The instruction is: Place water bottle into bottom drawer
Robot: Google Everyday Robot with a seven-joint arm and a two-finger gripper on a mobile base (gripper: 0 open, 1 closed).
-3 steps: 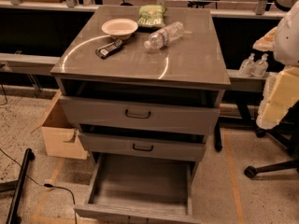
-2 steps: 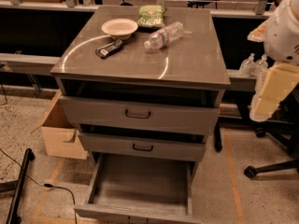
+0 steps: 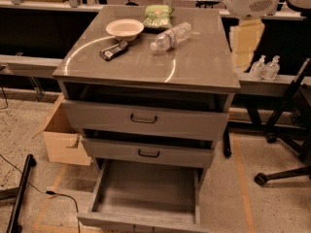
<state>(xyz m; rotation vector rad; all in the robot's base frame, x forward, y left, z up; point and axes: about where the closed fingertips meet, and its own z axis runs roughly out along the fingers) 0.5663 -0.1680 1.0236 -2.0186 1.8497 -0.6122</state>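
One bottle (image 3: 170, 36) to move, nothing gripped yet. My gripper (image 3: 244, 46) hangs off the right rear of the cabinet top (image 3: 199, 64), well apart from the bottle. It's wide open.

Risks, as I judge them:
- The bottle lies on its side and is round, so a glancing touch could roll it toward the right edge or into the bowl (image 3: 125, 28).
- The plastic looks clear, thin and slick. Too hard a squeeze may buckle it, too light and it may slip on the way down.
- The bag (image 3: 157, 15) sits just behind the cap end. A sloppy approach from the back could catch it.
- The top drawer (image 3: 144, 119) and middle drawer (image 3: 148, 153) are both slightly pulled out. Coming down close to the cabinet face could knock their fronts or handles.
- The bottom drawer (image 3: 146, 191) is open, but its rear part sits under the middle drawer, so only the front is reachable from above. A drop from too high could make the bottle bounce or roll out.

Bottle look: small and clear, with a white cap pointing front-left and a pale label band mid-body. It lies diagonally on the cabinet top, right of the bowl and in front of the bag, not touching either as far as I can tell. The liquid level is not readable.
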